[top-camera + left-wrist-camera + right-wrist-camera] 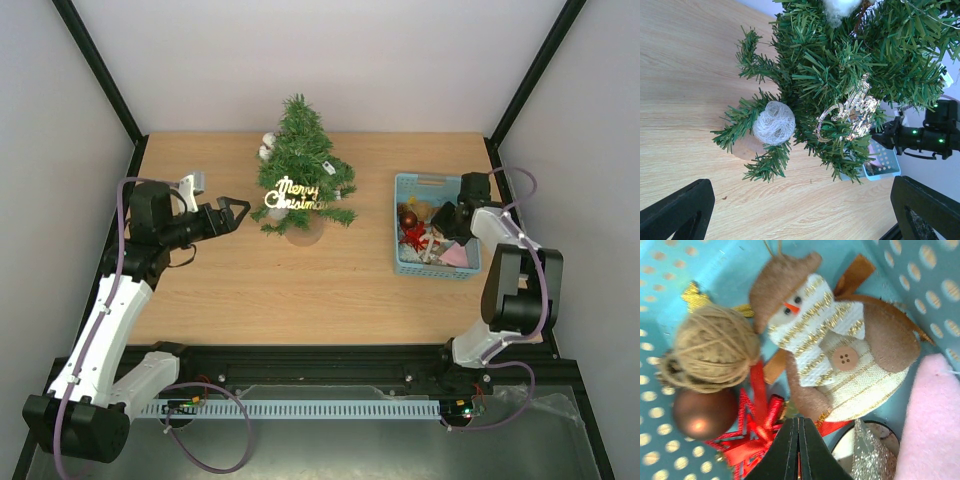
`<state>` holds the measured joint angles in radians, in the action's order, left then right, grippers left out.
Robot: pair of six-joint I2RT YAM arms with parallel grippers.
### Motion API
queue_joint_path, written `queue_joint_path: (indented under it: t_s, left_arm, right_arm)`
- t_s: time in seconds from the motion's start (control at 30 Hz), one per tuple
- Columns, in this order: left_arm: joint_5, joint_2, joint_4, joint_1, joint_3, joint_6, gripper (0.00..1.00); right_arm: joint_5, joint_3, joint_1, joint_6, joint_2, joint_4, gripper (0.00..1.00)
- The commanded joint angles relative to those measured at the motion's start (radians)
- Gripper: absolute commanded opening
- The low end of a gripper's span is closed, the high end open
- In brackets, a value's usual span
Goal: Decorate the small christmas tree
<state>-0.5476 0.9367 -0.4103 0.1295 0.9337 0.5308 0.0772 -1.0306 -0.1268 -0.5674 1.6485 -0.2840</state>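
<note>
My right gripper [798, 437] is hanging inside the light-blue basket [685, 270], jaws pressed together over a red bow [747, 437]. It is sitting beside a felt snowman [840, 350], a twine ball [710, 347] and a brown bauble [702, 412]. My left gripper [800, 205] is gaping wide, facing the small christmas tree [840, 65], which is standing mid-bench [300, 290], left of the basket.

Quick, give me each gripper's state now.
Left gripper: open, empty, near the small christmas tree.
Right gripper: shut, down in the basket; grip unclear.

Overhead plus wrist close-ups (tree [300, 170] shared)
</note>
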Motion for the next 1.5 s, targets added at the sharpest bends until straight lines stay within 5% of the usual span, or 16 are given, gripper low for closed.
queue_joint_path:
  t_s: [0.0, 0.8, 1.47]
  left_arm:
    - [-0.021, -0.01, 0.0, -0.006, -0.001, 0.0, 0.99]
    - [-0.061, -0.044, 0.016, -0.005, 0.108, 0.066, 0.99]
    - [-0.005, -0.037, -0.006, -0.005, 0.148, 0.073, 0.99]
  right_arm:
    - [-0.005, -0.053, -0.005, 0.016, -0.119, -0.091, 0.01]
    - [0.143, -0.371, 0.048, 0.061, -0.353, -0.359, 0.01]
    - [0.452, -1.214, 0.248, -0.02, 0.008, -0.426, 0.01]
